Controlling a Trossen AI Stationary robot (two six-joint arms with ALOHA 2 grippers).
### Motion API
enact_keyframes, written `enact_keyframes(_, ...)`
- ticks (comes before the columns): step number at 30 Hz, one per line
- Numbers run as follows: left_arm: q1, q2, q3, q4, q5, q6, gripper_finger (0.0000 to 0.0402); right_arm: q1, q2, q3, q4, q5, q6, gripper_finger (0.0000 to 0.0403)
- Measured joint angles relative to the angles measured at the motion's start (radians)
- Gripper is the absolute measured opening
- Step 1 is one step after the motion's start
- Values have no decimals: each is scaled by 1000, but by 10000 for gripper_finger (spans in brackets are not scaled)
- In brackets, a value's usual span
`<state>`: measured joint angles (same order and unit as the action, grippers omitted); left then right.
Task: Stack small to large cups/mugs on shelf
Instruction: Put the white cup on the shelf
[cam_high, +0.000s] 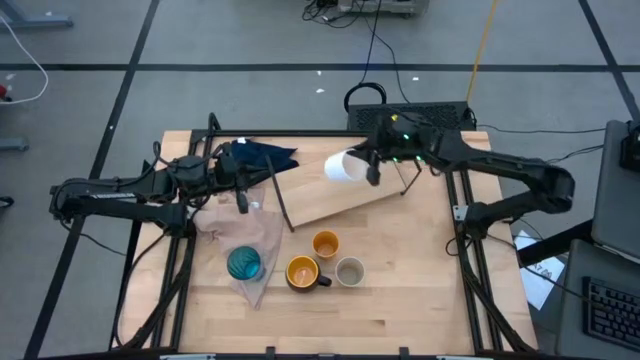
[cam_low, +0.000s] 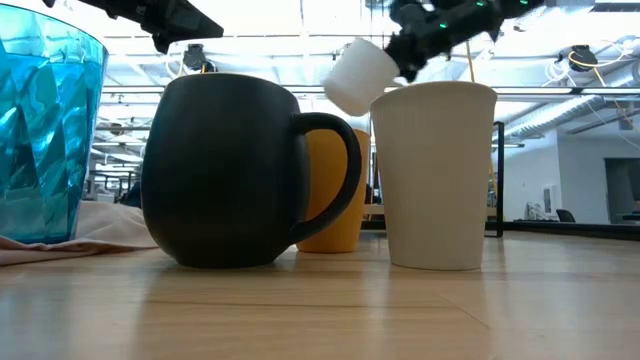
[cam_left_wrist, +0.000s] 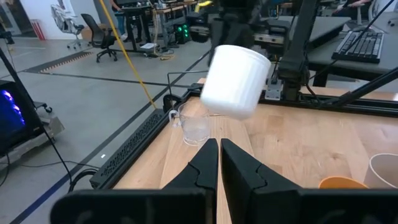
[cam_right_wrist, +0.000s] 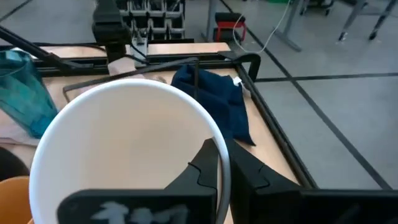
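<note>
My right gripper (cam_high: 371, 172) is shut on the white mug (cam_high: 346, 166), which hangs on its side above the far end of the light-wood shelf (cam_high: 330, 200). A clear cup (cam_left_wrist: 196, 127) stands upright on the wood just below the mug. The small orange cup (cam_high: 325, 243), the grey-beige cup (cam_high: 350, 271) and the dark mug with an orange inside (cam_high: 302, 272) stand together near the table's middle. The teal tumbler (cam_high: 244, 263) stands on a pinkish cloth. My left gripper (cam_left_wrist: 219, 163) hovers shut and holding nothing at the table's left. My right gripper holds the white mug by its rim (cam_right_wrist: 214, 134), one finger inside the mug and one outside. The fingers come nearly level from the table's right side. The mug is lifted clear and lies tipped on its side, its mouth toward the gripper and its bottom toward the table's left.
A dark blue cloth (cam_high: 262, 157) lies at the far left by the shelf's black rod frame (cam_high: 280, 195). The pinkish cloth (cam_high: 240, 235) spreads under the left gripper. The near part of the tabletop (cam_high: 400, 320) is bare wood.
</note>
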<state>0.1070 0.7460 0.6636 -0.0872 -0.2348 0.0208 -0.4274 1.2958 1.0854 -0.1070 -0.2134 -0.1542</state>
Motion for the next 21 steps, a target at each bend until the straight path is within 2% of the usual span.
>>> enact_keyframes(7, 0, 0, 0, 0, 0, 2, 21, 0, 207, 309, -316, 12, -15, 0)
enact_keyframes(10, 0, 0, 0, -1, 0, 2, 21, 1, 271, 405, -421, 81, -22, 0)
enact_keyframes(13, 0, 0, 0, -7, 0, 2, 21, -3, 320, 451, -470, 135, -29, 0)
enact_keyframes(21, 0, 0, 0, -25, 1, 1, 21, -44, 392, 461, -506, 140, 29, 0)
